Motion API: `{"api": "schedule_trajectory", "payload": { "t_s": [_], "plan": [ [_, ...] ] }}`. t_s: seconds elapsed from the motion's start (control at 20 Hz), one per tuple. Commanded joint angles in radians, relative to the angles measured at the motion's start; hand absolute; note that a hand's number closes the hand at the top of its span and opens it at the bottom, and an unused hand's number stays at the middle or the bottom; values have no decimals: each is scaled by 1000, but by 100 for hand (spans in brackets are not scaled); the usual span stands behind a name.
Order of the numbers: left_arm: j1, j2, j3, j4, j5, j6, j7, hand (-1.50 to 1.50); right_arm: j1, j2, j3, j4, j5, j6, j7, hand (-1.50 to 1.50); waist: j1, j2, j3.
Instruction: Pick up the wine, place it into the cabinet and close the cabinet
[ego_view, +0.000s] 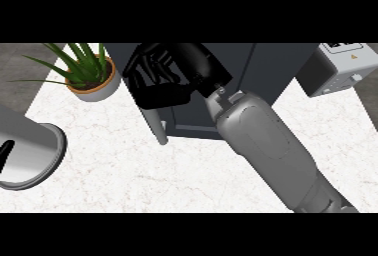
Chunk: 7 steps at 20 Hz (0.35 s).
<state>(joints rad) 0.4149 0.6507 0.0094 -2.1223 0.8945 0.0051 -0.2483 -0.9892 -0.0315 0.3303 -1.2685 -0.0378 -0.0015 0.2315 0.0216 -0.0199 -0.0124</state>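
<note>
One hand (164, 75) curled at cabinet (258, 70) door edge (155, 125), counter (148, 175) alongside

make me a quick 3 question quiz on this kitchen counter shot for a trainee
1. True or false: the potted plant stands at the counter's far left, left of the dark cabinet.
2. Which hand is up at the cabinet front? A) left hand B) right hand C) both
3. Fill in: the grey appliance sits at the counter's far ____ corner.

Key
1. True.
2. B. The grey forearm comes from the lower right, and its black hand, fingers curled, is at the cabinet's left edge near the pale handle. Whether it holds anything cannot be told. No wine shows in this view.
3. Right.
</note>
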Motion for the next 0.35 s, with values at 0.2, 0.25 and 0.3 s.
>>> {"api": "schedule_trajectory", "payload": {
  "t_s": [0.2, 0.25, 0.3],
  "plan": [
    [-109, -48, -94, 56, -78, 71, 18, -150, -70, -78, -107, 197, 41, -28, -51, 150, -17, 39, 11],
    [-102, -50, -77, 62, -61, 44, 6, -150, -34, -118, -123, 189, 31, -8, -76, 150, -17, 37, 11],
    [-101, -54, -76, 42, -54, 65, 20, -150, -50, -110, -126, 199, 39, -22, -82, 150, -8, 35, 12]
  ]
}}
